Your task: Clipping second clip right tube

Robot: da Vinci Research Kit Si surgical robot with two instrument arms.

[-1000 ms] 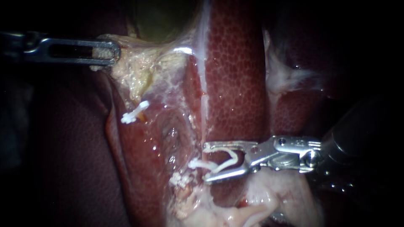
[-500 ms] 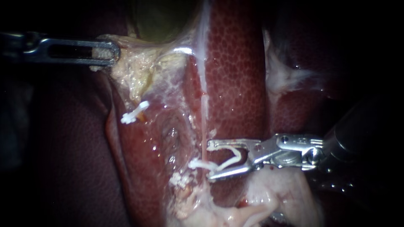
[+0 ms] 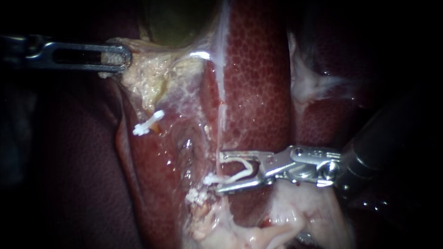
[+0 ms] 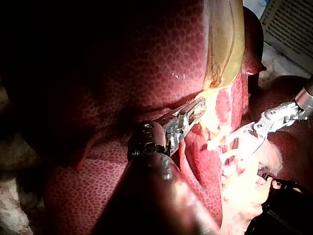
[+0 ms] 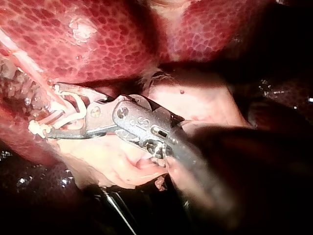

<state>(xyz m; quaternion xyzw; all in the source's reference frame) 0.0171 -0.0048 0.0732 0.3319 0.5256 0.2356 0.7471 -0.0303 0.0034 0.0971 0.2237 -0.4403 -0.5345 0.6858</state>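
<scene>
The right tube [image 3: 221, 115] is a thin pale strand running down over the liver [image 3: 258, 83]. My right instrument [image 3: 219, 171] comes in from the right with an open white clip [image 3: 247, 169] seated between its jaws. The jaws stand apart with their tips just at the tube, which is not yet between the clip's legs. A white nub [image 3: 210, 179] sits at the lower jaw tip; I cannot tell whether it is a separate clip. The right wrist view shows the same clip [image 5: 78, 110] in the right instrument [image 5: 54, 110]. My left instrument [image 3: 117, 57] is shut on pale gallbladder tissue [image 3: 147, 74] and holds it taut.
Another white clip [image 3: 147, 123] sits on the left tube. The greenish gallbladder [image 3: 175, 18] lies above. Pale fatty tissue [image 3: 295, 221] bulges under the right instrument's shaft. In the left wrist view, my left instrument [image 4: 195, 110] grips at the gallbladder's base, with the right instrument [image 4: 254, 129] beyond.
My right instrument has slid left with its clip, so the jaw tips now push the tube a little left. The left instrument has stayed still.
</scene>
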